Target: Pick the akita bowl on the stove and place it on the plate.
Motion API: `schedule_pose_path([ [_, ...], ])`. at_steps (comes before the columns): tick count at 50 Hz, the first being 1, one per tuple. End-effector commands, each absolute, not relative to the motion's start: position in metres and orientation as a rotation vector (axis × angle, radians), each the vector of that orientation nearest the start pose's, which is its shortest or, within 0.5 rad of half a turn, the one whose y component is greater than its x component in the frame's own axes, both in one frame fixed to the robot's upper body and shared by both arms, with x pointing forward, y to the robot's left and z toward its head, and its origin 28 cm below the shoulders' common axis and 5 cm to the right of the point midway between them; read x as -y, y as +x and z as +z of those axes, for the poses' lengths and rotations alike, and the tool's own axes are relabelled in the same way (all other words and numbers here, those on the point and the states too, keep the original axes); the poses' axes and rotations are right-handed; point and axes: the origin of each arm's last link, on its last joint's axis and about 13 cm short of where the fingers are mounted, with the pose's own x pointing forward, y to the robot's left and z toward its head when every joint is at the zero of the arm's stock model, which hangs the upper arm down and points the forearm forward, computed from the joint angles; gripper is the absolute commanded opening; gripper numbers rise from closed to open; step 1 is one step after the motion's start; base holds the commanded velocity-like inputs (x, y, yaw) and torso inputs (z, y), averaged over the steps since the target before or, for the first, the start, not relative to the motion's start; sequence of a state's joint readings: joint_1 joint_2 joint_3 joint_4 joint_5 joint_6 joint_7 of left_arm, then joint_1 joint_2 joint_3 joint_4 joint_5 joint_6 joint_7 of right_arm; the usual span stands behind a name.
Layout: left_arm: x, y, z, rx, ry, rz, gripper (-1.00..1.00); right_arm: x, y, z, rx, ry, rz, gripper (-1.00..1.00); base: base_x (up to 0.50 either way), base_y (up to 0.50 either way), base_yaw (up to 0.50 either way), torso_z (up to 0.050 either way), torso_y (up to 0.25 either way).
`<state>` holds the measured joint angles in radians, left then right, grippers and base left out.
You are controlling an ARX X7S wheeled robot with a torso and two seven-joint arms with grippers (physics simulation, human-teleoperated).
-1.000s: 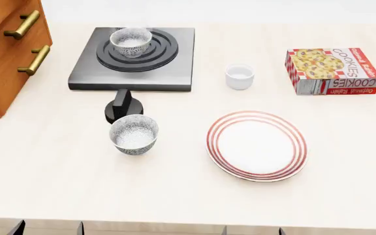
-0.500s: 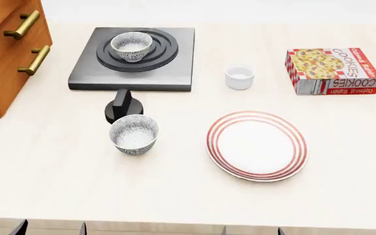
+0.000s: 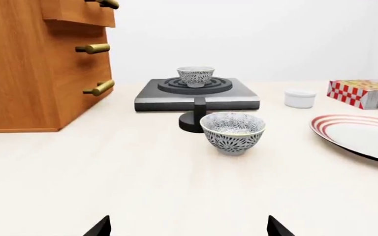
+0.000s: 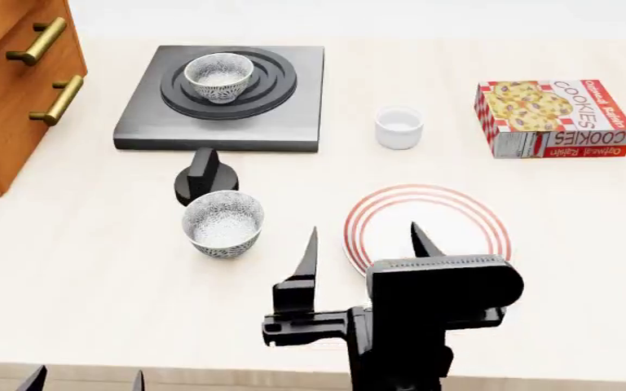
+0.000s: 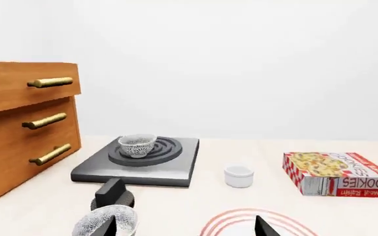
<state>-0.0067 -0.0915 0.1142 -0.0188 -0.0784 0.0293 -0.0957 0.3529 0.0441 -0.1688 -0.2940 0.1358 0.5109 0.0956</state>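
The akita bowl (image 4: 218, 77) (image 3: 196, 76) (image 5: 137, 145), speckled black and white, stands upright on the black rings of the stove (image 4: 291, 110) (image 3: 232, 100) (image 5: 173, 167) at the back left. The plate (image 4: 456, 218) (image 3: 366, 137) (image 5: 238, 217), white with red rings, lies at the front right. My right gripper (image 4: 365, 244) (image 5: 186, 228) hovers open over the plate's near left part and hides that part. It is far from the akita bowl. My left gripper (image 4: 85, 381) (image 3: 189, 228) is open and empty at the table's near left edge.
A second speckled bowl (image 4: 222, 222) (image 3: 233, 132) stands in front of the stove's black knob (image 4: 204, 175). A small white cup (image 4: 398, 127) and a cookies box (image 4: 553, 118) are at the back right. A wooden drawer cabinet (image 4: 9, 90) fills the far left.
My right gripper has risen into the head view from the near edge and now covers the plate's near side. The bowls and the left gripper have stayed put.
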Motion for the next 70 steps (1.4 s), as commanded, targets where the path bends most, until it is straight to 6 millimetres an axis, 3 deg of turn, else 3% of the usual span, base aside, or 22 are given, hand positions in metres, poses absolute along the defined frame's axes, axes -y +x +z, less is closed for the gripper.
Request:
schedule_pose_path([
  [1,-0.205,0.211,0.010,0.006,0.016,-0.017,1.00,0.061,0.286,0.253,0.256,0.072,0.118,1.00,0.00,0.00,0.00,0.000,0.000],
  [4,-0.204,0.211,0.009,0.006,0.017,-0.016,1.00,0.072,0.287,0.276,0.279,0.055,0.078,1.00,0.00,0.00,0.00,0.000,0.000],
  [11,-0.205,0.211,0.010,0.006,0.019,-0.014,1.00,0.097,0.279,0.296,0.275,0.007,-0.002,1.00,0.00,0.00,0.00,0.000,0.000],
  [18,-0.204,0.211,0.011,0.008,0.021,-0.015,1.00,0.126,0.258,0.267,0.216,0.018,-0.114,1.00,0.00,0.00,0.00,0.000,0.000],
  [23,-0.205,0.210,0.011,0.010,0.020,-0.014,1.00,0.136,0.243,0.241,0.119,-0.097,-0.123,1.00,0.00,0.00,0.00,0.000,0.000],
  [28,-0.205,0.211,0.010,0.010,0.020,-0.013,1.00,0.137,0.240,0.223,0.097,-0.087,-0.090,1.00,0.00,0.00,0.00,0.000,0.000],
  [29,-0.205,0.211,0.011,0.011,0.020,-0.012,1.00,0.137,0.240,0.222,0.039,-0.032,-0.088,1.00,0.00,0.00,0.00,0.000,0.000],
  [32,-0.205,0.211,0.011,0.012,0.020,-0.012,1.00,0.137,0.241,0.219,0.074,0.026,-0.106,1.00,0.00,0.00,0.00,0.000,0.000],
  [70,-0.205,0.211,0.009,0.008,0.021,-0.007,1.00,0.135,0.240,0.219,0.053,-0.012,-0.095,1.00,0.00,0.00,0.00,0.000,0.000],
])
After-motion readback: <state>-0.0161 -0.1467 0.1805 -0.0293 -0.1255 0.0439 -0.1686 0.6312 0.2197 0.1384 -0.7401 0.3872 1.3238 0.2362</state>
